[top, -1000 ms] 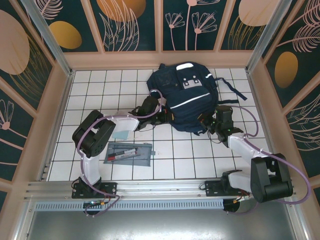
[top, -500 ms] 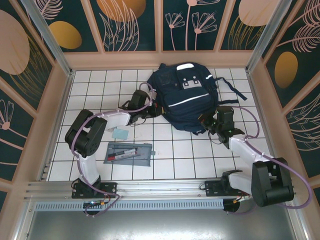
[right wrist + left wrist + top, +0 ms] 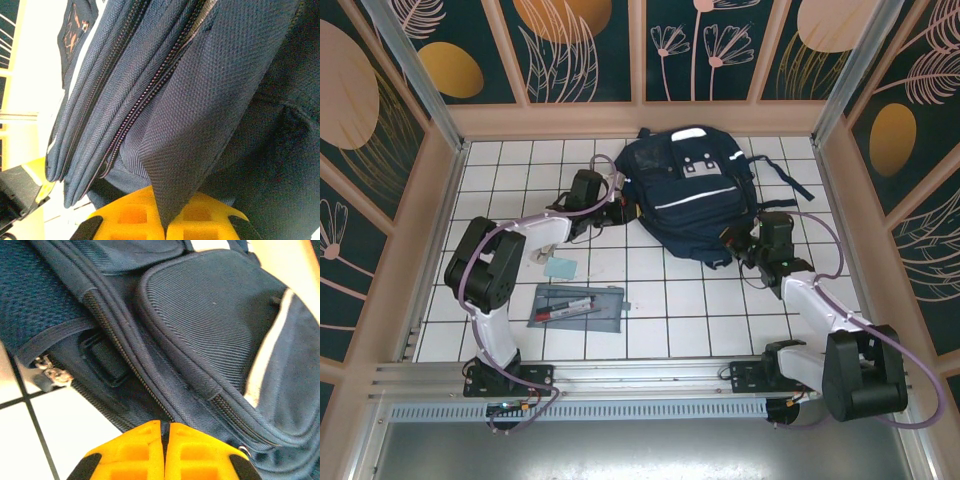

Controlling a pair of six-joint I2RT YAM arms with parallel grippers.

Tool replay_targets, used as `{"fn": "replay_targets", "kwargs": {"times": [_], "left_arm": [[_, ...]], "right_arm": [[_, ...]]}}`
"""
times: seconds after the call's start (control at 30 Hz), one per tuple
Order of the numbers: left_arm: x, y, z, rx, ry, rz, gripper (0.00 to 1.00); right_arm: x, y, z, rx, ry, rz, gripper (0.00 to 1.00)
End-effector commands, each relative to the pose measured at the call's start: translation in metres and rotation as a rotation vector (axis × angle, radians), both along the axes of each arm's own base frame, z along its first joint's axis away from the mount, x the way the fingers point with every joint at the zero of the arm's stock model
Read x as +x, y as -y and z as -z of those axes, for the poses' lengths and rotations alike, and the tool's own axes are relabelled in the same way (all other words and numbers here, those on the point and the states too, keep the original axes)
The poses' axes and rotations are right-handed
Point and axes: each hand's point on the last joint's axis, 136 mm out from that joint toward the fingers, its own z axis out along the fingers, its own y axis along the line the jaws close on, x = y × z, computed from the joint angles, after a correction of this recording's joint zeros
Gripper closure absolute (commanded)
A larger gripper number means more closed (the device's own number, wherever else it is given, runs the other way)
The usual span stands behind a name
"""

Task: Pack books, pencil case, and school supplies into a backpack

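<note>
The navy backpack (image 3: 692,200) lies at the back middle of the tiled table. My left gripper (image 3: 617,207) is at its left side; in the left wrist view the gripper (image 3: 164,425) is shut where the backpack (image 3: 210,305) has its zipper. My right gripper (image 3: 734,243) is at the bag's near right corner, and in the right wrist view it (image 3: 166,202) is shut on a fold of the backpack (image 3: 225,75). The grey pencil case (image 3: 576,307) lies near the front left, with a pale blue-green square (image 3: 560,267) just behind it. The books are out of view.
Wooden walls (image 3: 440,200) enclose the tiled table (image 3: 680,320) on three sides. A dark strap (image 3: 790,185) trails from the bag's right side. A metal zipper pull hangs at the bag's edge.
My left gripper has slid up and leftward along the backpack's left edge, still shut. The bag's left side has shifted with it. The right gripper has held its place.
</note>
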Motion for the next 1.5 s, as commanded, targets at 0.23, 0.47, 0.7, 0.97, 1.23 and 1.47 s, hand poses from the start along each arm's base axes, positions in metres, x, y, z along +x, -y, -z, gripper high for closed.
{"fn": "replay_targets", "kwargs": {"times": [0.23, 0.47, 0.7, 0.97, 1.23, 1.47], "left_arm": [[-0.051, 0.021, -0.085, -0.189, 0.075, 0.17, 1.0], [-0.051, 0.058, -0.118, -0.323, 0.102, 0.161, 1.0], [-0.038, 0.082, -0.12, -0.361, 0.104, 0.146, 1.0], [-0.025, 0.089, -0.108, -0.395, 0.078, 0.088, 1.0], [-0.026, 0.087, -0.124, -0.427, 0.109, 0.071, 1.0], [-0.021, 0.087, -0.116, -0.426, 0.094, 0.053, 1.0]], "right_arm": [[0.03, 0.038, -0.026, -0.113, 0.069, 0.109, 0.77], [0.025, 0.016, -0.098, -0.007, 0.162, 0.023, 0.29], [0.008, -0.037, -0.094, 0.201, 0.121, -0.118, 0.26], [-0.002, -0.078, -0.086, 0.263, 0.067, -0.206, 0.24], [0.004, -0.087, -0.055, 0.301, -0.005, -0.214, 0.23], [-0.008, -0.081, -0.036, 0.306, -0.05, -0.18, 0.23]]}}
